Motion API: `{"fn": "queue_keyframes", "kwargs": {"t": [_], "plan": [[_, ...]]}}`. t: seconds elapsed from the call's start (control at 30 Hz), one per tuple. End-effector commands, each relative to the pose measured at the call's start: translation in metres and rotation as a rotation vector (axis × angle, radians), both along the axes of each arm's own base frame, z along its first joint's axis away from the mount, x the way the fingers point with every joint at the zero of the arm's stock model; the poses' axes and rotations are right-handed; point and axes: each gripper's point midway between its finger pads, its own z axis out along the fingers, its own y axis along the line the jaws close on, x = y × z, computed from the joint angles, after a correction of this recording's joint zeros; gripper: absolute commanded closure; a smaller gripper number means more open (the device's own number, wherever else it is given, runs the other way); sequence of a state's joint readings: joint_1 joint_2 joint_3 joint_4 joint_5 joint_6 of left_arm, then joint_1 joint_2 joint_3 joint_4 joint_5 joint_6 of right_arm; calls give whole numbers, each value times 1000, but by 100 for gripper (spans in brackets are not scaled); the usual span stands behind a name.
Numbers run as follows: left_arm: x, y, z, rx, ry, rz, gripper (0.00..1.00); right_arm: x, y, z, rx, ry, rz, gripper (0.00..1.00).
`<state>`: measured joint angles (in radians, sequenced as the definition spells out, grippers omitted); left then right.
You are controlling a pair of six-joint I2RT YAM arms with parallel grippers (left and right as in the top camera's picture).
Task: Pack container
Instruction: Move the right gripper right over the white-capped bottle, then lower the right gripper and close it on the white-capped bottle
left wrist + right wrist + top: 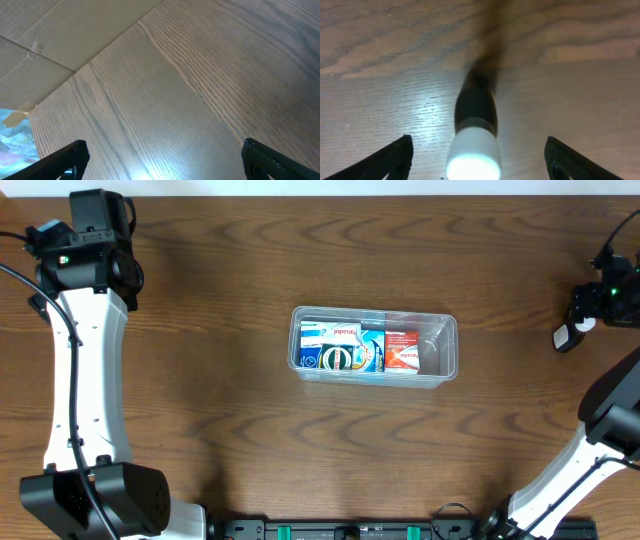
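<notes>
Bottle: small, with a dark body and white cap (475, 127), blurred. It sits between the fingers of your right gripper (477, 145) and touches neither; its long axis runs straight out along your reach, cap end nearest the wrist.
Right jaws: apart, one finger on each side of the bottle, clamped on nothing.
Table: brown wood-grain top (220, 360), smooth, with some glare.
Container: clear rigid plastic bin (372, 378) with rounded corners and a rim. It stands mid-table, well to the left of your right gripper, long axis left to right. Your right arm is the nearer.
Contents: red box (402, 350) and blue-and-white cartons (340, 348), packed side by side.
Left gripper: (165, 150) at the far-left corner, jaws wide apart over bare wood.
</notes>
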<state>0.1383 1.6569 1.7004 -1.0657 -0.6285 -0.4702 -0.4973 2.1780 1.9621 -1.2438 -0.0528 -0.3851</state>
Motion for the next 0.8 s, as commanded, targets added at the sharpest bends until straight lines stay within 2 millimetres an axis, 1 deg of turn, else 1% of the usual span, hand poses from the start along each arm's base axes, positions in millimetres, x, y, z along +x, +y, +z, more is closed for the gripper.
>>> {"fn": "queue_keyframes", "kwargs": {"t": [0.0,0.1,0.23,0.37,0.53,0.67,0.77], "plan": [[-1,2,0,11,7,4,2,3,2,-5,28,-9,48,26],[-1,2,0,11,7,4,2,3,2,-6,26,-12,48,28],[-1,2,0,11,7,4,2,5,1,-12,21,-17,52,27],[-1,2,0,11,7,4,2,2,2,-18,27,-8,55,33],[-1,2,0,11,7,4,2,-1,4,-28,34,4,54,33],[-1,2,0,11,7,4,2,-2,5,-29,37,8,54,39],[-1,2,0,11,7,4,2,-3,5,-31,39,11,54,41]]}}
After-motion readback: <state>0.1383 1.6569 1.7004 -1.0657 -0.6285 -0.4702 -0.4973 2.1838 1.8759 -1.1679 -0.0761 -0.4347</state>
